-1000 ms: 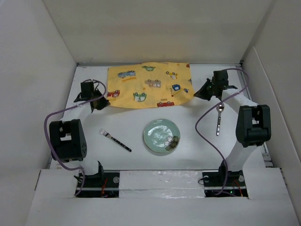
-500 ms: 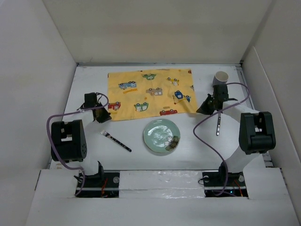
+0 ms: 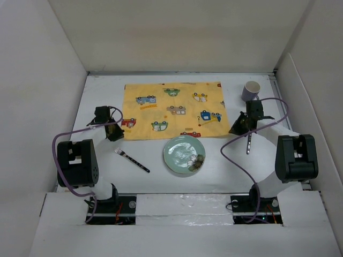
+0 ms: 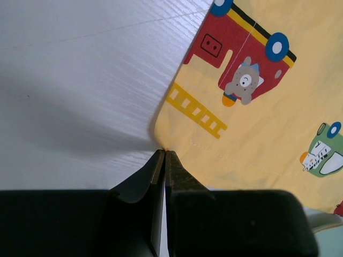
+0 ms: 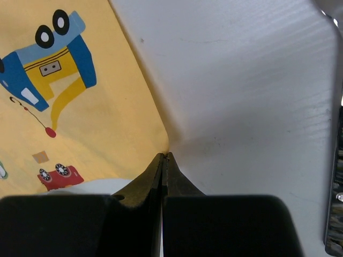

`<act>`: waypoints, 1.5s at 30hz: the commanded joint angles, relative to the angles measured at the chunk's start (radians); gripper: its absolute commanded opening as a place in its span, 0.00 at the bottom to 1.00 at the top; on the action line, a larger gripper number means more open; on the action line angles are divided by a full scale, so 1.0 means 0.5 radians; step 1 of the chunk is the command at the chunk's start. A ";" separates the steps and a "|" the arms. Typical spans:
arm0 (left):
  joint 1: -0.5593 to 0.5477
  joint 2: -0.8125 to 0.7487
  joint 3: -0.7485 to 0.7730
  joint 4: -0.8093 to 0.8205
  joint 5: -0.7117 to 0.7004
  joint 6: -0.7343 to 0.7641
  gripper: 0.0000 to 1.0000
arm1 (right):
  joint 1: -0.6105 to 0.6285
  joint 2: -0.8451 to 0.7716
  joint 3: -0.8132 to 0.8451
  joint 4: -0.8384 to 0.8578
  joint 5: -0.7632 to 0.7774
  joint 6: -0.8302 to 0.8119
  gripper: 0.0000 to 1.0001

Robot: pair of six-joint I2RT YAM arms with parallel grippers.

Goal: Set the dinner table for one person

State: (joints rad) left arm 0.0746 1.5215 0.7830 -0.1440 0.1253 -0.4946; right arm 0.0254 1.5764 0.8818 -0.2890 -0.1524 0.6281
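Note:
A yellow placemat (image 3: 174,107) printed with small cars lies spread on the white dinner table (image 3: 102,160). My left gripper (image 3: 114,133) is shut on its near-left corner, the cloth (image 4: 252,134) pinched at the fingertips of the gripper (image 4: 164,151). My right gripper (image 3: 236,128) is shut on the near-right corner, where the yellow cloth (image 5: 96,123) meets its tips (image 5: 165,156). A pale green plate (image 3: 184,154) sits just in front of the mat's near edge, touching it.
A fork (image 3: 131,159) lies left of the plate. A spoon (image 3: 250,142) lies under the right arm. A purple cup (image 3: 251,90) stands at the back right beside the mat. White panel walls (image 3: 43,80) close in the table.
Both grippers have drawn the placemat toward the near edge, and it now lies flatter and squarer. The cup at the back right, hidden a second ago, has come into view.

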 commanded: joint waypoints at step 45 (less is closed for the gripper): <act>-0.125 -0.736 0.388 -0.188 0.559 0.161 0.27 | 0.704 -0.382 -0.359 0.348 -0.845 0.308 0.00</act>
State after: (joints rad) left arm 0.0128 1.2076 0.9634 -0.2443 0.3828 -0.4347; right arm 0.3801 1.4841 0.6159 -0.0235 -0.5571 0.7601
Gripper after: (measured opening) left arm 0.267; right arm 0.051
